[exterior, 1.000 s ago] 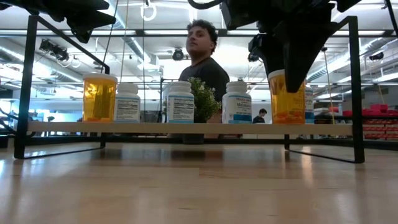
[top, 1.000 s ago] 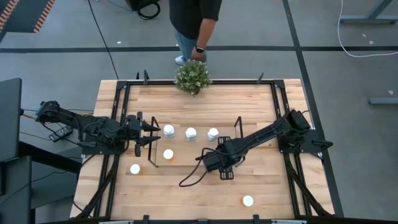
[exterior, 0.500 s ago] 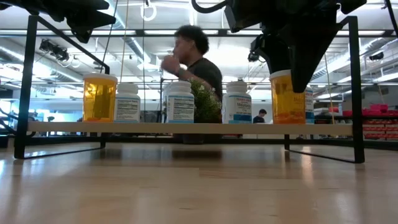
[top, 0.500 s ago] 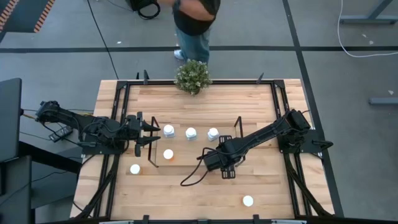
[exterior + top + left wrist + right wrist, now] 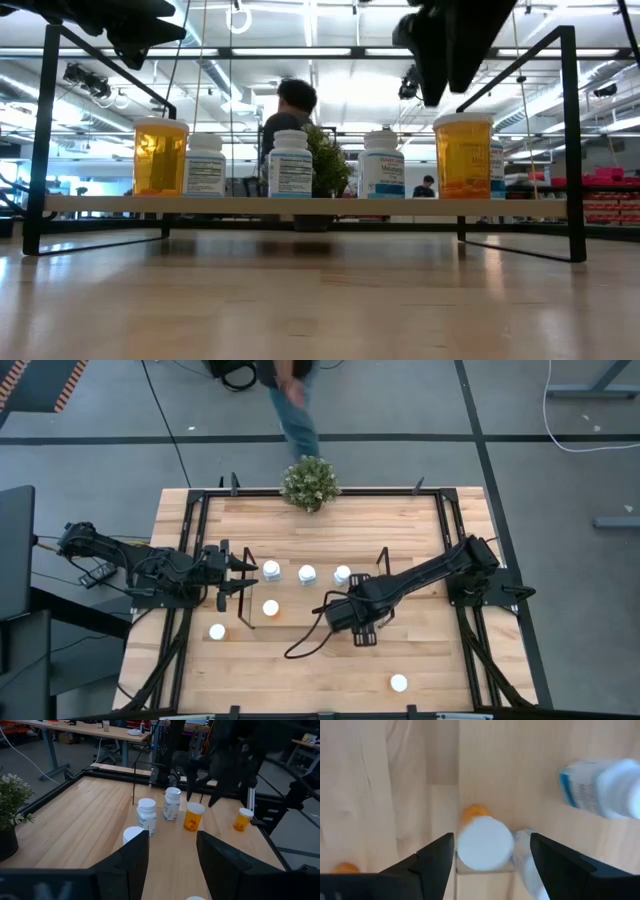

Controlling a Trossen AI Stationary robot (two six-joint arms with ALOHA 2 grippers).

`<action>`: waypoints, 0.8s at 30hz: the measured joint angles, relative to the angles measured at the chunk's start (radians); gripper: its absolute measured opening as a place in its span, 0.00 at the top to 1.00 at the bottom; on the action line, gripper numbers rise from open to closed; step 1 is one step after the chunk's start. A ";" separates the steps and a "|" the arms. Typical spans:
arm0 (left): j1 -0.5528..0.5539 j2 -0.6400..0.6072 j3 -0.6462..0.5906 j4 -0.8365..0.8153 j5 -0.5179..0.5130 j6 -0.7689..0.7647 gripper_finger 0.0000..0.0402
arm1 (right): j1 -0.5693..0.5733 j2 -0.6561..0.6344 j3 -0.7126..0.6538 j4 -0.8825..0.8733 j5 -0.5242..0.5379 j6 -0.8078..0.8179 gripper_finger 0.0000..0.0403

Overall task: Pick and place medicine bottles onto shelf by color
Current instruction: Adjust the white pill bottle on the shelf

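The shelf (image 5: 300,204) is a black-rod rack with a light wooden deck. An orange bottle (image 5: 463,155) with a white cap (image 5: 485,843) stands upright on the deck. My right gripper (image 5: 450,60) hangs open straight above it, pointing down, its fingers clear of the cap on both sides. In the high view the right arm (image 5: 345,610) hides this bottle. Four white bottles (image 5: 271,570), (image 5: 307,573), (image 5: 343,574) and one more orange bottle (image 5: 160,155) also stand on the deck. My left gripper (image 5: 238,575) waits open at the shelf's left end.
Two bottles stand on the bare table: one (image 5: 217,631) near the left, one (image 5: 399,682) near the front right. A potted plant (image 5: 310,483) sits at the far edge. A person (image 5: 290,400) moves beyond the table's far side.
My right gripper has risen straight up off the orange bottle, from around its body to above its cap. The bottle stays standing on the deck. The person behind the table has walked away from the plant.
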 joint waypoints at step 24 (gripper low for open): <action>0.000 0.000 0.000 -0.015 0.000 -0.007 0.57 | -0.114 0.001 -0.050 -0.205 0.079 -0.063 0.27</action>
